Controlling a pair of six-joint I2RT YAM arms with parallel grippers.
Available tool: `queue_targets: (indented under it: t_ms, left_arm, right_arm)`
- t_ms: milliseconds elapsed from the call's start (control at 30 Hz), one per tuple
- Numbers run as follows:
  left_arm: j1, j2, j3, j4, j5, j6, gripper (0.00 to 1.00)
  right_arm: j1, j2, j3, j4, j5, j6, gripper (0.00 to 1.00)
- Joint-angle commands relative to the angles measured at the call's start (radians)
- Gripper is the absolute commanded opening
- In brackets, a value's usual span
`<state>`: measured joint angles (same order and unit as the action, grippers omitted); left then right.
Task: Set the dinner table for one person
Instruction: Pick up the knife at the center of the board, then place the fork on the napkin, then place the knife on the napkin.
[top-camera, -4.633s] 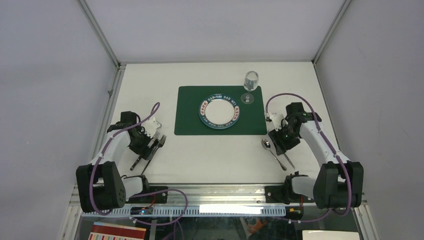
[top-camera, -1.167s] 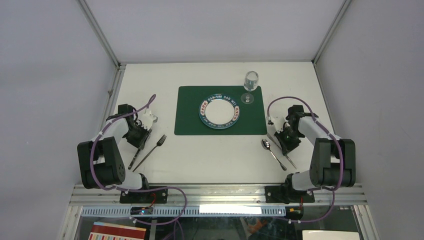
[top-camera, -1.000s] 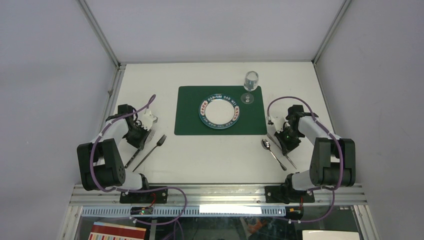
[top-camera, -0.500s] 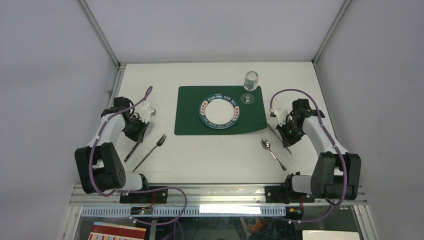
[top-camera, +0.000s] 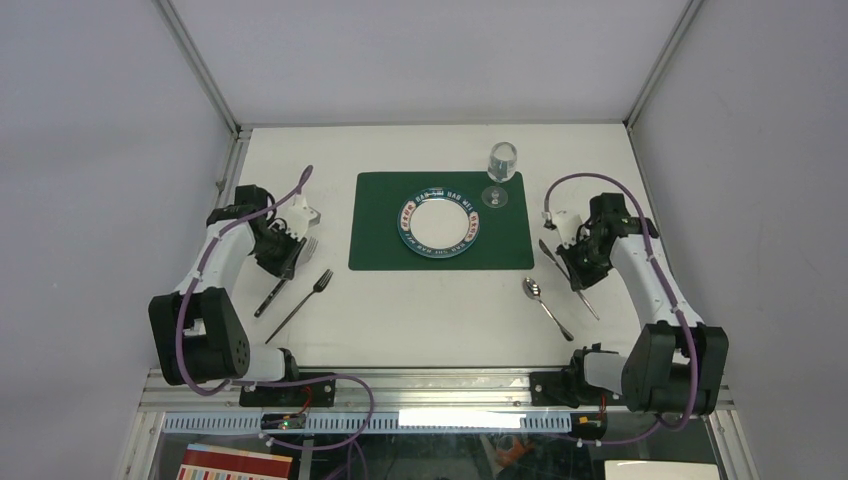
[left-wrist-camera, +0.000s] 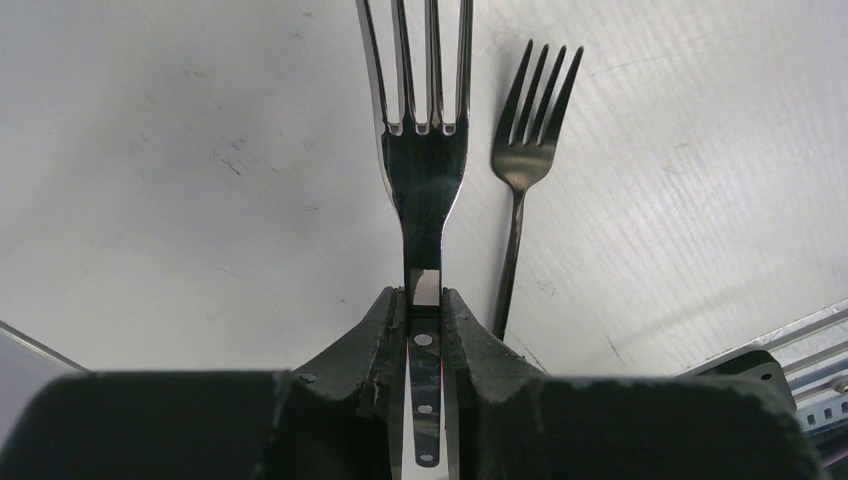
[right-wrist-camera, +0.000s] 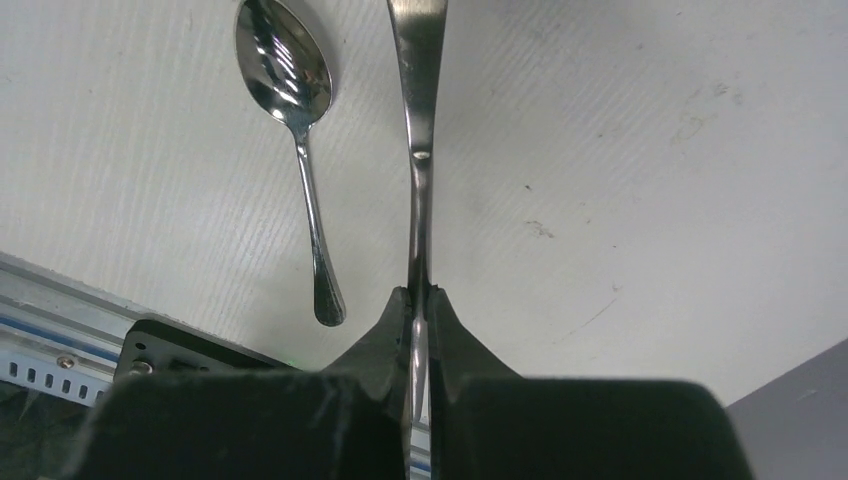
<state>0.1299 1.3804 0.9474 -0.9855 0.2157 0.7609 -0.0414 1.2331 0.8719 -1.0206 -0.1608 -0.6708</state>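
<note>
We hold the larger fork (left-wrist-camera: 423, 160) by its handle in our left gripper (left-wrist-camera: 425, 300), jaws clamped on it, with a smaller fork (left-wrist-camera: 530, 140) lying just beside it. Our right gripper (right-wrist-camera: 418, 295) pinches a knife (right-wrist-camera: 418, 80) edge-on near the spoon (right-wrist-camera: 285, 70). The white dinner table (top-camera: 430, 310) spreads beneath both arms, with the green placemat (top-camera: 375, 240) at its middle.

We lose the tine tips of the larger steel fork (left-wrist-camera: 425, 170) past the left wrist view's top edge, and its handle sinks between the black fingers (left-wrist-camera: 360, 340). The slim steel utensil (right-wrist-camera: 420, 120) in the right wrist view is cut off likewise, but the top view shows it is a knife. The lettering on the blue-rimmed white plate (top-camera: 437, 222) is too small to read.
</note>
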Motion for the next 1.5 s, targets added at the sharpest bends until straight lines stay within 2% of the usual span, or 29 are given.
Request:
queue_targets:
  t_ms: [0,300,700,1000,1467]
  left_arm:
    - [-0.038,0.001,0.075,0.001,0.049,-0.037,0.0]
    - [-0.141,0.146,0.209,0.042,0.057,-0.124,0.0]
    - [-0.272,0.401,0.43,0.145,0.023,-0.246,0.0]
    - [-0.326,0.5,0.494,0.198,0.002,-0.291,0.0]
    - [-0.399,0.583,0.595,0.195,-0.04,-0.307,0.0]
  right_arm:
    - [-0.005,-0.028,0.106,-0.033,-0.05,0.018,0.0]
    - [0.016,0.184,0.23,0.018,-0.116,0.057,0.0]
    - [0.14,0.32,0.288,0.129,-0.066,0.13,0.0]
    - [0.189,0.402,0.313,0.224,-0.034,0.159,0.0]
    - [0.273,0.501,0.422,0.253,0.02,0.205,0.0]
